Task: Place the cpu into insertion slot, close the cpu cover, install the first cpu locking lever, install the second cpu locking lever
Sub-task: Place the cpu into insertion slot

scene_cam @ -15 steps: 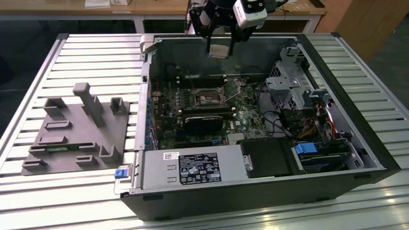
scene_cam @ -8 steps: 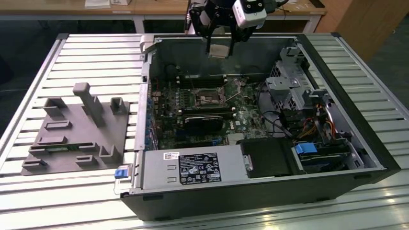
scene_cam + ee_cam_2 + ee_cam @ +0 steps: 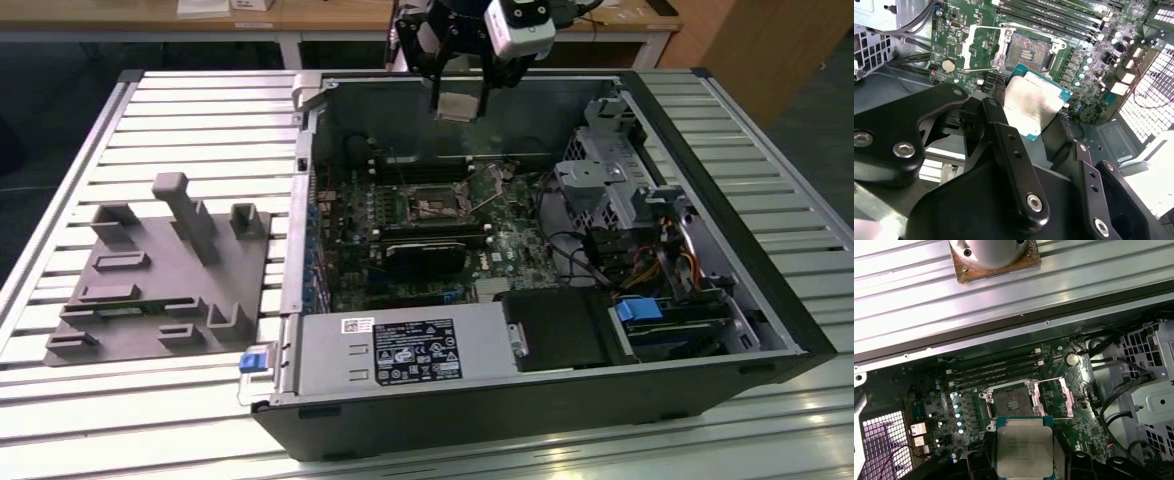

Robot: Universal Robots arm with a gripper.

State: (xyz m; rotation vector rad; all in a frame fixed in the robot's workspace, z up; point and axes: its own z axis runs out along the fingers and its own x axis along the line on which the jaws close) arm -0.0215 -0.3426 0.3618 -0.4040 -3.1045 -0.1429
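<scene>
High in the middle of the exterior view, the gripper (image 3: 461,100) clamps the chip (image 3: 1030,105) flat by its edges above the empty socket (image 3: 434,208), whose cover (image 3: 1069,400) stands swung aside to receive it.

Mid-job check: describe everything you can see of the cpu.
The cpu is a flat square chip, silvery-grey metal lid on a teal-edged board. The gripper clamps its opposite edges, metal side facing both wrist cameras. It hangs in the air above the motherboard, near the uncovered insertion slot but not in it; nothing else touches it.
</scene>
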